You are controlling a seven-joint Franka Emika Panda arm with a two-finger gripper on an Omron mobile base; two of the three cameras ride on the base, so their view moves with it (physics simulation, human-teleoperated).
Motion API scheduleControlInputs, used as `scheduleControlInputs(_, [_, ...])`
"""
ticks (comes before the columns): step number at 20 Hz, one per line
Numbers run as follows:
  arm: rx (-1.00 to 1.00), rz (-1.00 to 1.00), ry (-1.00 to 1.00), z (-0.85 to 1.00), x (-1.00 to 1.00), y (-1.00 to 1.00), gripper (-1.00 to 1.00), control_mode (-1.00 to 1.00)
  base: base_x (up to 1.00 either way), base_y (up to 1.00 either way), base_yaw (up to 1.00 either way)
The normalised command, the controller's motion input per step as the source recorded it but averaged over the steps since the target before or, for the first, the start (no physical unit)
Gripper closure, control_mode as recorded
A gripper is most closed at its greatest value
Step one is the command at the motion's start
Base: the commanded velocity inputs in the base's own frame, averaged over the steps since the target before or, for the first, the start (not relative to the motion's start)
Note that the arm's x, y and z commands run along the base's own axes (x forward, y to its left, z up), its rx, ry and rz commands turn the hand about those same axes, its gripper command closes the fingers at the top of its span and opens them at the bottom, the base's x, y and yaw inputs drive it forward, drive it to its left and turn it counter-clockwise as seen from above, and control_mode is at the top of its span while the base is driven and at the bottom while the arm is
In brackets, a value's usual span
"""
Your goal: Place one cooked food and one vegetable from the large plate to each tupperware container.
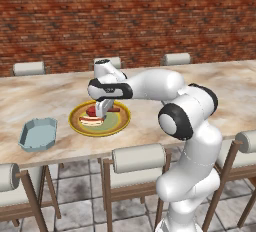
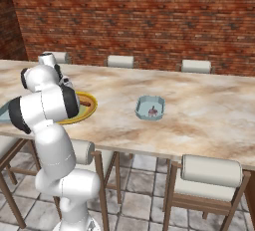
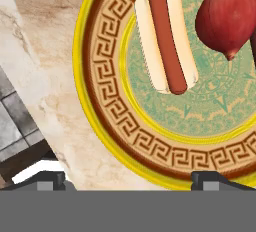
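The table [image 1: 45, 96] carries the plate [image 1: 121, 118], with one blue tray [image 1: 37, 134] left of it and another [image 2: 150, 107] well to its right, apparently holding something small. On the plate lie a hot dog [image 3: 165, 38] and a red onion [image 3: 227, 18]. The gripper [image 1: 101, 112] hovers above them, jaws spread, empty.

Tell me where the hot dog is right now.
The hot dog lies on the large plate, beside the red onion; in the left base view it sits at the plate's near-left side, below the gripper.

The arm reaches forward and left, wrist bent down, gripper [image 1: 101, 112] pointing downward with fingertips [image 3: 50, 178] spread apart.
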Motion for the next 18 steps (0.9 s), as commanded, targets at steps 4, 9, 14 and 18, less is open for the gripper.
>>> scheduleControlInputs(4, [-0.04,0.00,0.00,-0.36,0.10,0.10,-1.00,-1.00,0.00,0.00,0.00])
scheduleControlInputs(9, [-0.05,0.00,0.01,-0.40,0.21,0.01,-1.00,-1.00,0.00,0.00,0.00])
scheduleControlInputs(14, [-0.07,0.00,0.00,-0.48,0.38,0.00,-1.00,-1.00,0.00,0.00,0.00])
scheduleControlInputs(18, [-0.02,0.00,0.00,-0.22,0.28,0.09,-1.00,-1.00,0.00,0.00,0.00])
